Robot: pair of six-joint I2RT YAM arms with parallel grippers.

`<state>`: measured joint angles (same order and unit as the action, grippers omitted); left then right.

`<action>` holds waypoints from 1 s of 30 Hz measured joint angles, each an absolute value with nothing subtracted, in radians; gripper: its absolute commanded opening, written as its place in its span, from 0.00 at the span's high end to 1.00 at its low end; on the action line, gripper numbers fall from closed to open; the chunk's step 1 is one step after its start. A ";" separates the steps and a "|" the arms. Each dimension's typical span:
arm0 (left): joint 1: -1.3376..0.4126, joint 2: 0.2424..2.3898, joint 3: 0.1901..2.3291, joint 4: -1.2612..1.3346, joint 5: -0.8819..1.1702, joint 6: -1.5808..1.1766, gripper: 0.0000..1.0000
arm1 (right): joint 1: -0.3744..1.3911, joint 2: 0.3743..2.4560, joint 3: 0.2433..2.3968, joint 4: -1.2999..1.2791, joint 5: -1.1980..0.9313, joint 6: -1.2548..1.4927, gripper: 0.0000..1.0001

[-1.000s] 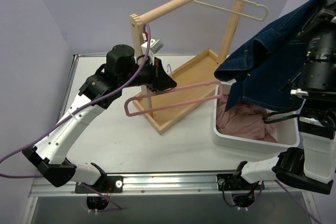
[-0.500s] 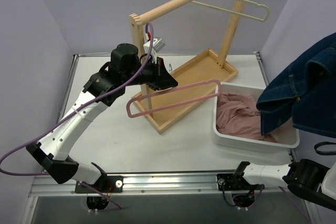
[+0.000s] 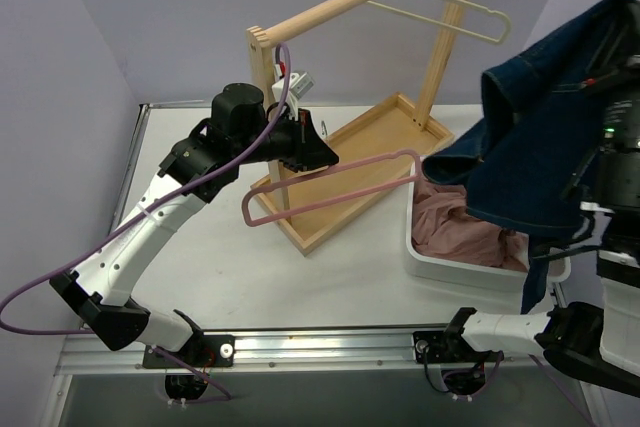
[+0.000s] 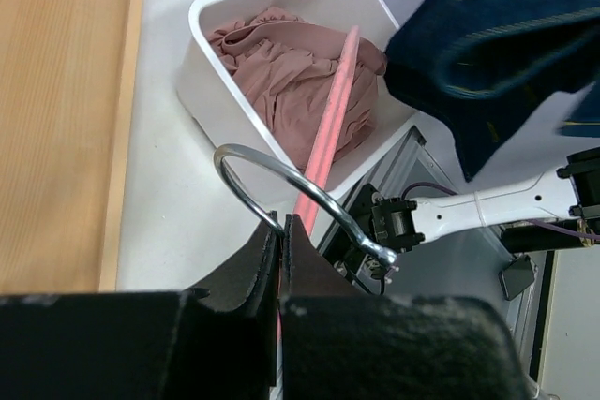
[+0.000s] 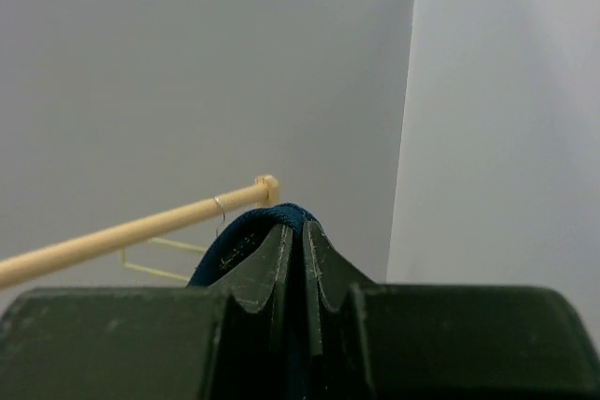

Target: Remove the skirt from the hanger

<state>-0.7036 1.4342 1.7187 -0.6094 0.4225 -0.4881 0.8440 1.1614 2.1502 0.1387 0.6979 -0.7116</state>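
The dusty-pink skirt (image 3: 455,229) (image 4: 281,72) lies crumpled in a white bin (image 3: 470,269) (image 4: 193,53) and touches no hanger. The cream hanger (image 3: 440,10) hangs bare on the wooden rail (image 3: 350,2). My left gripper (image 3: 328,154) (image 4: 283,223) is shut on the silver hook of a pink hanger (image 3: 244,207) (image 4: 334,105), held level above the table. My right gripper (image 5: 302,231) is raised high at the right and shut on a fold of a dark blue denim garment (image 3: 540,137) (image 5: 242,243). The denim drapes down over the bin's right part and hides that gripper's fingers from above.
A wooden rack with a tray base (image 3: 385,132) stands mid-table under the rail, behind the pink hanger. The bin sits at the table's right, near the front edge. Grey walls close in on the left, back and right.
The right arm swung the denim garment out to the right and low, then back up and left over the bin. The left arm held nearly still with the pink hanger.
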 measured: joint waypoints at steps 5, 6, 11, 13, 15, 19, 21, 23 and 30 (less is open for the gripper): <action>-0.704 1.434 1.699 -0.609 0.423 -0.495 0.98 | 0.845 1.157 1.982 0.154 0.761 -0.747 1.00; -0.704 1.434 1.695 -0.609 0.422 -0.496 0.98 | 0.845 1.156 1.950 0.155 0.776 -0.753 1.00; -0.704 1.433 1.691 -0.609 0.423 -0.498 0.98 | 0.845 1.121 1.790 0.170 0.865 -0.767 1.00; -0.704 1.432 1.691 -0.609 0.423 -0.498 0.98 | 0.846 1.093 1.739 0.178 0.908 -0.768 1.00; -0.704 1.430 1.691 -0.609 0.423 -0.498 0.98 | 0.846 1.063 1.702 0.184 0.960 -0.773 1.00; -0.704 1.423 1.690 -0.609 0.423 -0.498 0.98 | 0.846 0.990 1.640 0.202 1.080 -0.780 1.00; -0.704 1.417 1.688 -0.609 0.423 -0.498 0.98 | 0.846 0.945 1.615 0.195 1.152 -0.768 1.00; -0.704 1.411 1.681 -0.607 0.424 -0.498 0.98 | 0.846 0.911 1.607 0.143 1.209 -0.725 1.00; -0.705 1.406 1.674 -0.606 0.427 -0.498 0.98 | 0.846 0.819 1.591 -0.190 1.294 -0.416 1.00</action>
<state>-0.7052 1.4063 1.6737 -0.6064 0.4267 -0.4984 0.8459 0.8188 1.5913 -0.1898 1.2942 -0.4156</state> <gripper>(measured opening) 0.043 0.019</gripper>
